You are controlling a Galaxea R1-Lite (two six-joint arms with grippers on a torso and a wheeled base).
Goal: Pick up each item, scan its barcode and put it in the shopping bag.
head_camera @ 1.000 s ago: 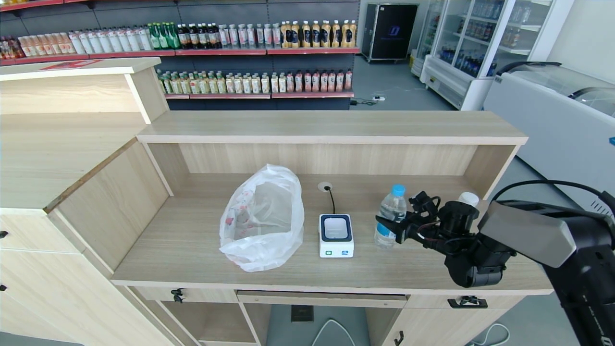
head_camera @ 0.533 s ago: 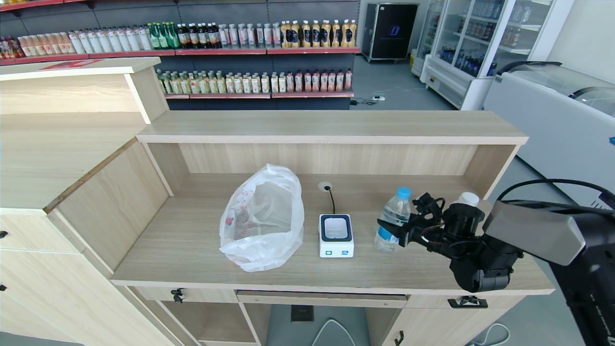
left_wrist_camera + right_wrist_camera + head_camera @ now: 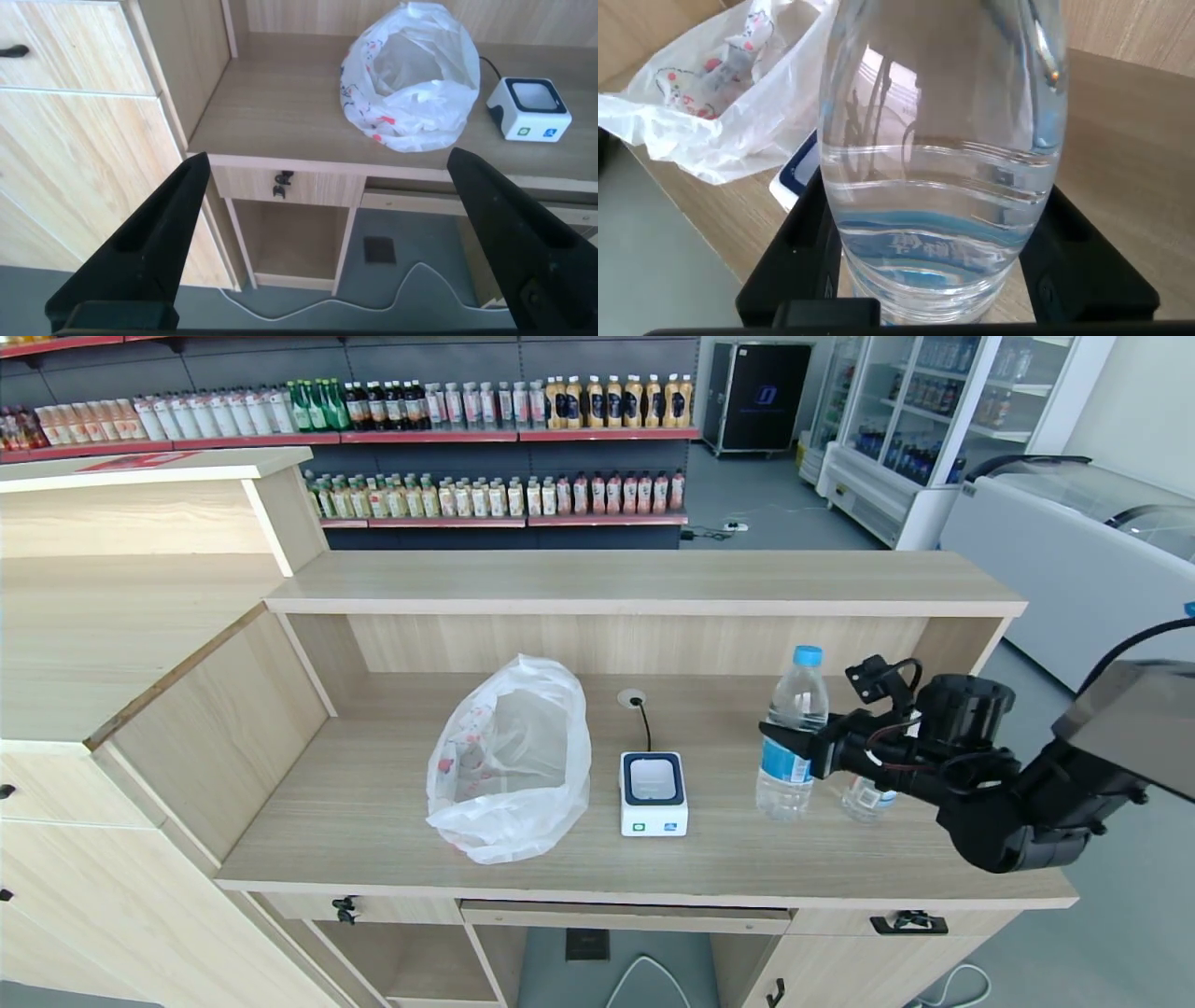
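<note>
A 2nd clear bottle (image 3: 864, 798) near the counter's (image 3: 373, 803) right edge is mostly hidden behind the right arm (image 3: 1018, 803), & I can't tell if the water bottle (image 3: 794, 719) has its base on the counter. The right gripper (image 3: 792, 749) is clamped on the water bottle's labelled middle, upright, toward the right end just right of the scanner (image 3: 653, 793); the left gripper (image 3: 327, 233) hangs w/ fingers spread wide, holding nothing, out front of the counter's left end. The white shopping bag (image 3: 512, 756) sits open at mid-counter, just left of the scanner
</note>
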